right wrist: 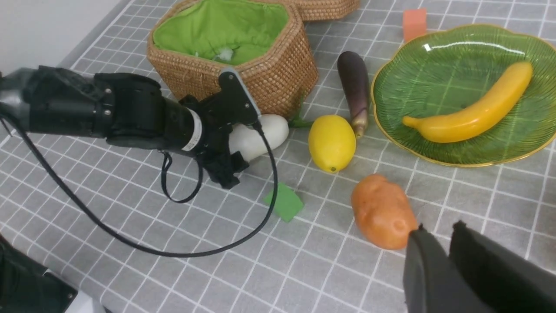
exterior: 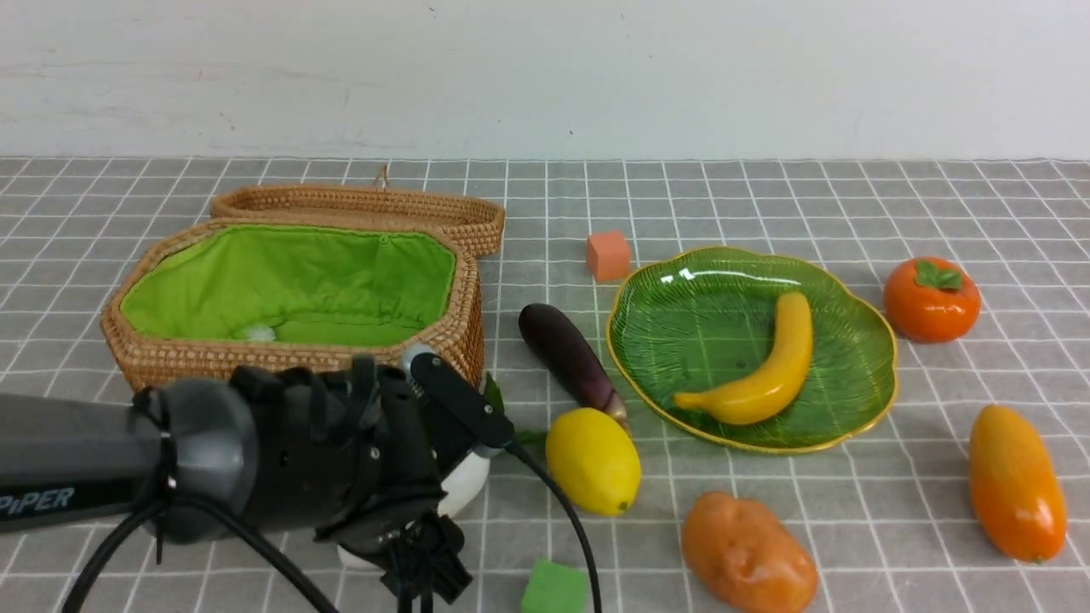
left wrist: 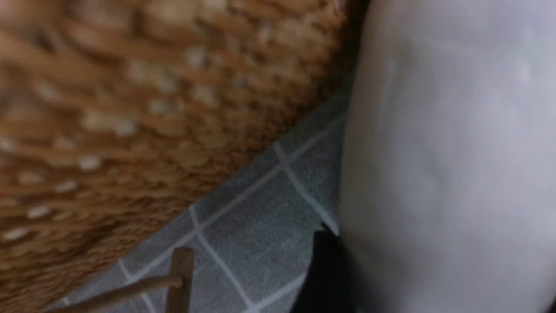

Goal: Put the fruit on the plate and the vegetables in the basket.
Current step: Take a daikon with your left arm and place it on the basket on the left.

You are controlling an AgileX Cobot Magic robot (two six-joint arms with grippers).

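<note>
The white radish lies on the cloth against the front of the wicker basket. My left gripper is open around the radish, which fills the left wrist view. A black fingertip is at its side. The banana lies on the green plate. The lemon, eggplant, potato, mango and persimmon lie on the cloth. My right gripper is empty, its jaws almost together, high above the cloth.
The basket's lid lies open behind it, and a small white thing sits in the green lining. An orange cube stands behind the plate. A green cube lies near the front edge. The left arm's cable trails across the cloth.
</note>
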